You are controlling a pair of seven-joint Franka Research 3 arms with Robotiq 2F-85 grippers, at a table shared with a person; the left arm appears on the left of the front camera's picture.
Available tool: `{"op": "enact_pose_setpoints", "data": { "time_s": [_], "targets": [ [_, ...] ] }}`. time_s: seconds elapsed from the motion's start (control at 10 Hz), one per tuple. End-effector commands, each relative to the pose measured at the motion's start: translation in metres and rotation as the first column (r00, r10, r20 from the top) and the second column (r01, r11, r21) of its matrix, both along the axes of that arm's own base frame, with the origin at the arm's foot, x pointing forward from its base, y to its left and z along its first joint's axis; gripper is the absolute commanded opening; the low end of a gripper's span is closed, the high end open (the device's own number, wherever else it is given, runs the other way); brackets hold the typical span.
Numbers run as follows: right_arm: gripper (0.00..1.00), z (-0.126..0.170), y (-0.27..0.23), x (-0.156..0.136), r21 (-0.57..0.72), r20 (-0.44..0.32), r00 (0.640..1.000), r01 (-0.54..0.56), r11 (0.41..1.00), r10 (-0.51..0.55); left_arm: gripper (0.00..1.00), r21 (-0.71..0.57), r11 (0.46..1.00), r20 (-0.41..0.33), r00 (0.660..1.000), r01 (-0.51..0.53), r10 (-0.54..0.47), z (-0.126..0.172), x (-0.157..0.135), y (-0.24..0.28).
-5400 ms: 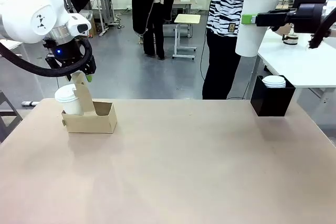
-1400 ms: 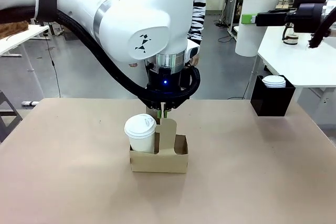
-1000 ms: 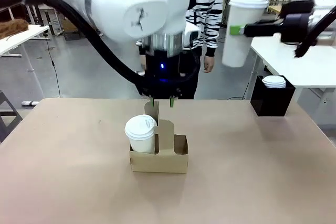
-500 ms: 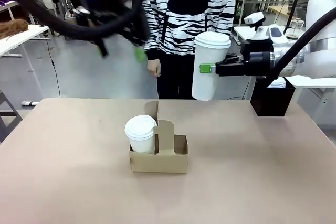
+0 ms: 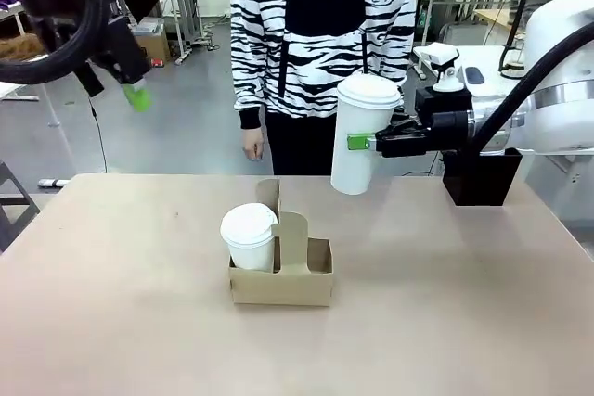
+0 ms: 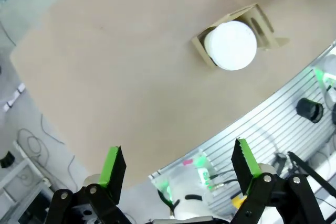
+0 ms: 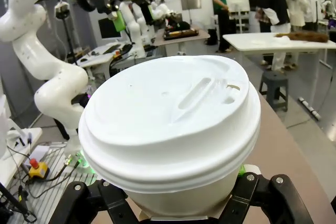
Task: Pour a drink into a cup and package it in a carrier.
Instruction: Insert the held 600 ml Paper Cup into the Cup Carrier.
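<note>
Desk (image 5: pixel 445 312) of plain tan lies in front of me. My left tool (image 6: pixel 177 148) hangs high at the left, its green pads spread wide with nothing between them. Its own camera looks down on the carrier and the white lid inside it.

Near the middle of the desk sits the carrier (image 5: pixel 283 287), a low brown cardboard box with its handle tab (image 5: pixel 291 234) upright. A short cup (image 5: pixel 249 238) with a white lid stands in its left pocket.

Right of the carrier and farther back, my right tool (image 5: pixel 364 143) is clamped on the tall cup (image 5: pixel 355 169). It holds the cup upright in the air, lid on, clear of the desk and apart from the carrier.

A person (image 5: pixel 325 25) in a zebra-striped top stands behind the desk. A black box (image 5: pixel 483 183) sits at the far right edge.
</note>
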State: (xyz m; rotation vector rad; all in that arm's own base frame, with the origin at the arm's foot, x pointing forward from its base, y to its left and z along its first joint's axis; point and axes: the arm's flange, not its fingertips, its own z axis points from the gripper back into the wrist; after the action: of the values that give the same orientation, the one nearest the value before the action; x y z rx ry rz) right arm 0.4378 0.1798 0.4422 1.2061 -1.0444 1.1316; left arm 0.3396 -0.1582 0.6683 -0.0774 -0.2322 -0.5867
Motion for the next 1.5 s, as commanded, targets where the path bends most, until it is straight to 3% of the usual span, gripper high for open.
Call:
{"op": "enact_pose_setpoints", "data": {
  "time_s": [0.0, 0.1, 0.4, 0.6, 0.8, 1.4],
  "targets": [
    [0.81, 0.006, 0.0, -0.001, 0.007, 0.0, 1.0, 0.006, 1.0, -0.006, 1.0, -0.018, 1.0, -0.016, 1.0, -0.018, 0.018, 0.013, -0.006, -0.02],
    [0.81, 0.0, 0.0, 0.0, 0.0, 0.0, 1.0, 0.0, 1.0, 0.0, 1.0, 0.0, 1.0, 0.0, 1.0, 0.0, 0.0, 0.0, 0.0, 0.0],
    [0.81, -0.014, 0.035, 0.002, -0.007, -0.003, 0.992, -0.13, 0.991, 0.13, 1.0, -0.094, 0.975, -0.044, 0.978, 0.201, -0.206, -0.04, 0.014, 0.052],
    [0.81, -0.036, 0.056, 0.01, -0.014, -0.027, 0.984, -0.177, 0.984, 0.176, 1.0, -0.133, 0.908, 0.0, 0.916, 0.397, -0.4, -0.068, 0.011, 0.085],
    [0.81, -0.055, 0.064, 0.012, -0.018, -0.015, 0.977, -0.211, 0.977, 0.211, 1.0, -0.18, 0.853, -0.021, 0.865, 0.49, -0.501, -0.097, 0.008, 0.108],
    [0.81, -0.101, 0.08, 0.002, 0.014, -0.011, 0.953, -0.302, 0.953, 0.302, 1.0, -0.228, 0.89, -0.047, 0.908, 0.396, -0.416, -0.159, 0.0, 0.14]
  ]
}}
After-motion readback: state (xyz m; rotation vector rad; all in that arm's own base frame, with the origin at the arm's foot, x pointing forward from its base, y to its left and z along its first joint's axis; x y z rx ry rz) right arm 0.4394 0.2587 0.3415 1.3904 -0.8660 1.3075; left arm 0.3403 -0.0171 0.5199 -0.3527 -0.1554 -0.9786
